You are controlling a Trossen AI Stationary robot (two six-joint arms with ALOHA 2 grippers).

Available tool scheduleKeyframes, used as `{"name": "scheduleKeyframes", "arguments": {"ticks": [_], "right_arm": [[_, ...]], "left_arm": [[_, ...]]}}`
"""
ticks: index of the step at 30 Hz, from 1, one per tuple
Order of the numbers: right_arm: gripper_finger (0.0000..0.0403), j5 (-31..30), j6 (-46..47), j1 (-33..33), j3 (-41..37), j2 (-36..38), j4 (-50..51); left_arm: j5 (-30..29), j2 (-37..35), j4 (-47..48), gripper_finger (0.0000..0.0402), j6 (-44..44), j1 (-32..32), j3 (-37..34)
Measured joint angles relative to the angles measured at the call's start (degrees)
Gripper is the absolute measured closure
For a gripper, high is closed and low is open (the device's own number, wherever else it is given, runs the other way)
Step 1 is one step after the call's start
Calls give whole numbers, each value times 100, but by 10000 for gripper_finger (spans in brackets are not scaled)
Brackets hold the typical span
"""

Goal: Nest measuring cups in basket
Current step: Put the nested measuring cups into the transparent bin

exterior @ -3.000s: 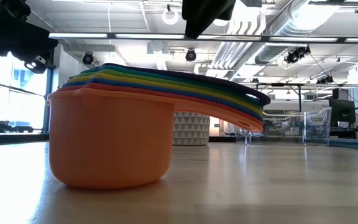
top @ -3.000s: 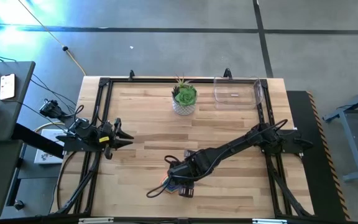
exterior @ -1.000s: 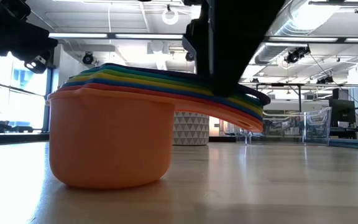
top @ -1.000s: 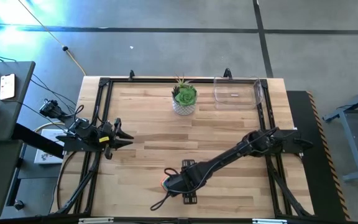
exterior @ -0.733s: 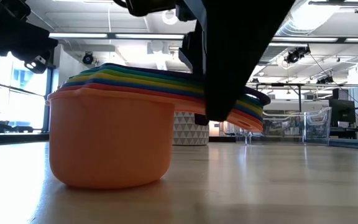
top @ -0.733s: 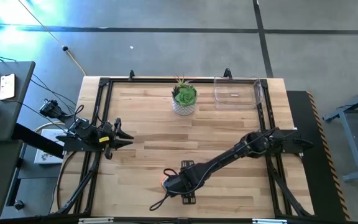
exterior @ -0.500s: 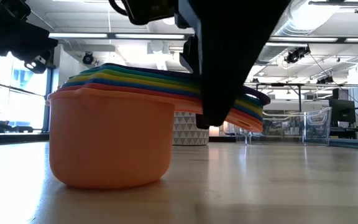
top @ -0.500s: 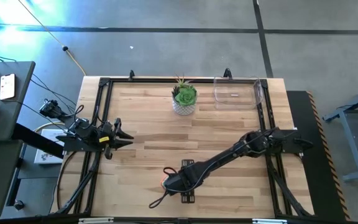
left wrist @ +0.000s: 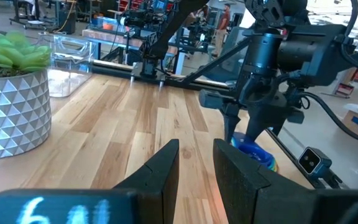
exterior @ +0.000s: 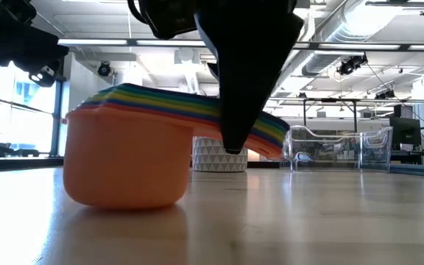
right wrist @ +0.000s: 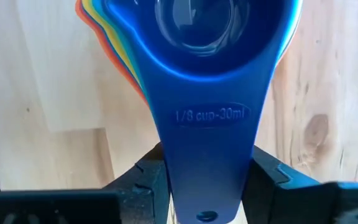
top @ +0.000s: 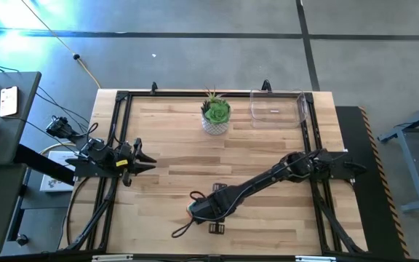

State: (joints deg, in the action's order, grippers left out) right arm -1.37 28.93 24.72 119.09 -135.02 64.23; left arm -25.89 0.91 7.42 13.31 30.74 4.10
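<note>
The measuring cups sit already nested in one rainbow stack on the tabletop, toward its near edge and a little left of centre, orange bowl at the bottom and the small blue cup on top; their flat handles fan out together to one side. The right hand is down over those handles, a finger on either side of the blue one, the jaws drawn in against its edges, so I judge it clamped on the stacked handles; in the low view the handles slope down away from the bowls. The basket stands well apart at the far right corner, just beside the white pot with a plant. The left hand waits at the left edge of the tabletop, its fingers apart with nothing between them. As to handling, the cups look like thin, light, stiff plastic, smooth enough to slide on one another; held by the handles alone, the heavier bowl end will likely droop and the lower cups could slip free, so a hold squeezing all the handles close to the bowls seems safest; the carry should stay level and slow.
</note>
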Motion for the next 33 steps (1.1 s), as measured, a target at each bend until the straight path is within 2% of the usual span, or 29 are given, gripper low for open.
{"name": "scheduleKeyframes", "arguments": {"ticks": [15,33], "right_arm": [[280,-145,743,-305,9,9,654],[280,-5,1513,-1038,9,66,668]], "left_arm": [[0,0,0,312,-1,-1,0],[0,-1,0,312,-1,-1,0]]}}
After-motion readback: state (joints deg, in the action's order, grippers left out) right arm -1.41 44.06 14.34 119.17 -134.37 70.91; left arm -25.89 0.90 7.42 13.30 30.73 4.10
